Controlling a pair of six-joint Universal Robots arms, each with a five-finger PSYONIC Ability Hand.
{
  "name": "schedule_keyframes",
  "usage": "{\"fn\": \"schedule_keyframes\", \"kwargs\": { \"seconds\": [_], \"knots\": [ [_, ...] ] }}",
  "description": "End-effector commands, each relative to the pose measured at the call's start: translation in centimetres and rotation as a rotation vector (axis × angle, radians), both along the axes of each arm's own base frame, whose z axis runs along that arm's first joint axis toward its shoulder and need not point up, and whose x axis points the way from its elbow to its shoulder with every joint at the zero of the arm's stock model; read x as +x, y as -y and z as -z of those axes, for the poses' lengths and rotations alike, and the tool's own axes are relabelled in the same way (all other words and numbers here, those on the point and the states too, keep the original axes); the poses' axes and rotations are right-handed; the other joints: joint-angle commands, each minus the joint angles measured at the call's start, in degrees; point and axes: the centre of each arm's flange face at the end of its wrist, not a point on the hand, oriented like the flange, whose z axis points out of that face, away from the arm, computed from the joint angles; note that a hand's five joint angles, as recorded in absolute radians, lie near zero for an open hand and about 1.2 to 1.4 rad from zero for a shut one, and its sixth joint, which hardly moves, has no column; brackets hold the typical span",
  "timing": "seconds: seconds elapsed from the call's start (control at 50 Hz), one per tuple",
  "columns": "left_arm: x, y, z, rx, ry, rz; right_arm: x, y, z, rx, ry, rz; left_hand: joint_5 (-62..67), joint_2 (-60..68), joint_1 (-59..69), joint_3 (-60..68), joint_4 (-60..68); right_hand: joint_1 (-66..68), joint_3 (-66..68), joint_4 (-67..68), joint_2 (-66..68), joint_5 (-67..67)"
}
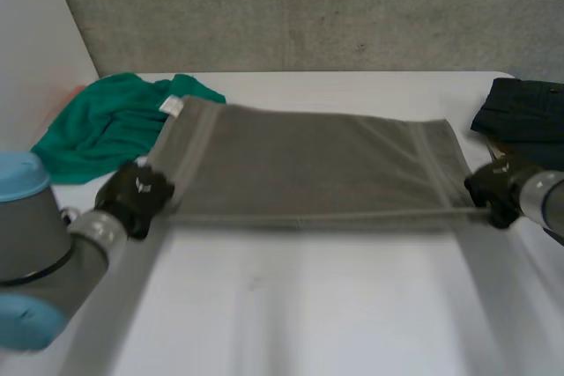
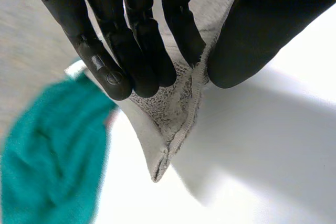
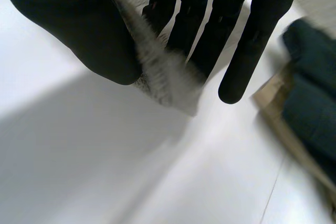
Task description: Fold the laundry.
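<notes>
A grey towel lies spread across the middle of the white table, its near edge pulled taut between my two hands. My left hand is at the towel's near left corner. In the left wrist view the fingers and thumb pinch that corner, which hangs out below them. My right hand is at the near right corner. In the right wrist view its thumb and fingers pinch the towel's corner.
A green garment lies crumpled at the back left, touching the towel's far left corner; the same green garment lies beside my left hand. A dark folded garment sits at the back right on something tan.
</notes>
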Motion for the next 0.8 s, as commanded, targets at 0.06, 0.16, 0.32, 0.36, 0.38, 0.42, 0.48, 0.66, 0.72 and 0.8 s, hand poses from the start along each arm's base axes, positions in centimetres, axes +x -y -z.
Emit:
{"fn": "schedule_keyframes", "kwargs": {
  "seconds": [0.06, 0.16, 0.32, 0.36, 0.38, 0.42, 0.48, 0.66, 0.72, 0.8],
  "knots": [
    [2.6, -8.5, -0.4, 0.414, 0.185, 0.043, -3.4, -5.7, -0.8, 0.336, -0.314, -0.223, 13.95, 11.6, 13.66, 11.99, 11.55, 14.62, 11.92, 11.58, 12.69, 11.77],
    [2.0, -8.2, -1.2, 0.41, 0.173, 0.071, -3.6, -4.4, -0.8, 0.232, -0.313, -0.202, 13.95, 11.6, 13.66, 11.99, 11.55, 14.62, 11.92, 11.58, 12.69, 11.77],
    [-1.8, -2.2, -3.1, 0.095, 0.029, 0.102, -2.4, -0.3, 0.3, 0.036, -0.211, -0.091, 13.95, 11.6, 13.66, 11.99, 11.55, 14.62, 11.92, 11.58, 12.69, 11.77],
    [-2.7, -0.6, -3.2, 0.032, 0.002, 0.105, -2.2, 0.4, 0.5, 0.0, -0.189, -0.068, 13.95, 11.6, 13.66, 11.99, 11.55, 14.62, 11.92, 11.58, 12.69, 11.77],
    [-3.4, 0.8, -3.1, -0.016, -0.017, 0.104, -1.9, 1.2, 0.6, -0.042, -0.164, -0.045, 13.95, 11.6, 13.66, 11.99, 11.55, 14.62, 11.92, 11.58, 12.69, 11.77],
    [-4.2, 2.2, -3.0, -0.063, -0.03, 0.106, -1.6, 1.9, 0.7, -0.075, -0.144, -0.029, 13.95, 11.6, 13.66, 11.99, 11.55, 14.62, 11.92, 11.58, 12.69, 11.77],
    [-5.3, 4.5, -2.3, -0.121, -0.025, 0.094, -1.2, 3.5, 0.8, -0.152, -0.108, 0.003, 13.95, 11.6, 13.66, 11.99, 11.55, 14.62, 11.92, 11.58, 12.69, 11.77],
    [-7.8, 9.4, -0.5, -0.209, 0.003, 0.064, 0.7, 7.2, 2.0, -0.313, -0.09, -0.001, 13.95, 11.6, 13.66, 11.99, 11.55, 14.62, 11.92, 11.58, 12.69, 11.77],
    [-8.5, 10.8, -0.4, -0.244, 0.003, 0.062, 1.2, 8.4, 2.3, -0.358, -0.102, 0.0, 13.95, 11.6, 13.66, 11.99, 11.55, 14.62, 11.92, 11.58, 12.69, 11.77],
    [-9.2, 12.0, -0.1, -0.271, 0.002, 0.074, 1.6, 9.8, 2.6, -0.412, -0.12, 0.003, 13.95, 11.6, 13.66, 11.99, 11.55, 14.62, 11.92, 11.58, 12.69, 11.77]
  ]
}}
